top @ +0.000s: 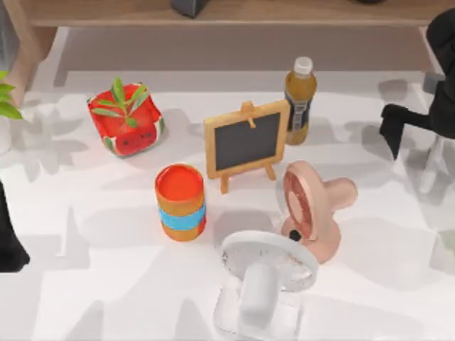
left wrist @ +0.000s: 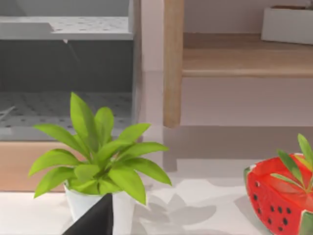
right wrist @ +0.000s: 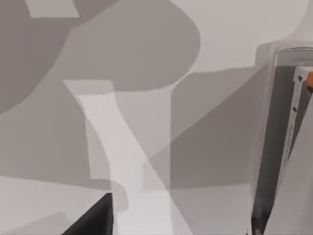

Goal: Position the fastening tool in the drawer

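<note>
the task has barely begun, as far as i can judge. the stapler [right wrist: 287, 147], which i take to be the slim grey thing with a white strip and a small orange spot at the right edge of the right wrist view, lies on the white table [top: 85, 298] and nothing holds it. the grey open box with a dotted floor at the upper left of the left wrist view is probably the drawer [left wrist: 58, 110]. it sits in the wooden furniture behind the leafy potted plant [left wrist: 98, 156], and nothing lies on the part of its floor that shows. so reaching, gripping, carrying over and letting go are all left to do.

the right gripper [top: 407, 126] hangs at the upper right of the top view, over the right side of the table, well to the right of the bottle [top: 300, 99]. its camera looks down on shadowed table with the stapler close by at one side, so it seems near the tool but not yet around it. i cannot tell whether it is apart or together.

the left arm [top: 8, 245] sits low at the left edge of the top view, apart from the watermelon pot [top: 126, 122] and the orange cup [top: 180, 202]. its camera faces the plant and the drawer. whether its gripper is apart or together i cannot tell either.

the blackboard [top: 247, 141], pink fan [top: 313, 209] and white fan [top: 264, 273] stand mid-table, between the stapler and the drawer side.
</note>
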